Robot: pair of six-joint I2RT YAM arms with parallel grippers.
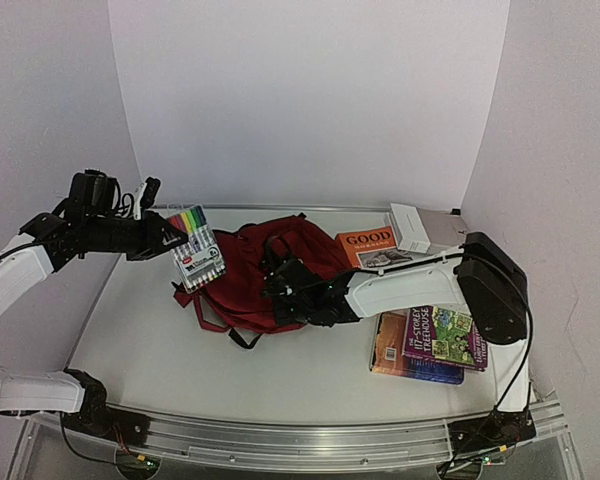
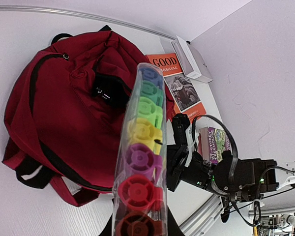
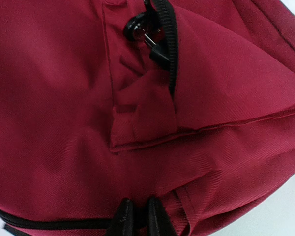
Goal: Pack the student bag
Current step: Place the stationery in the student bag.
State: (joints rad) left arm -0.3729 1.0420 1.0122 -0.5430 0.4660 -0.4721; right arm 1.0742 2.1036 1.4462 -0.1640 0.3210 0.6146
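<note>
Mid-table, backpack [image 1: 255,275] lying slumped; at its 9 o'clock, aloft, marker pack [image 1: 198,250] clamped in left gripper [image 1: 170,240]. From 4 o'clock, right gripper [image 1: 280,285] pinched shut on red cloth. Likely to snag pack on narrow zipper [image 3: 160,29] mouth, or land it outside past a sagging flap.

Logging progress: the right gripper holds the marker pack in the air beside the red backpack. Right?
No: the left gripper holds the marker pack in the air beside the red backpack, as the top external view shows.
</note>
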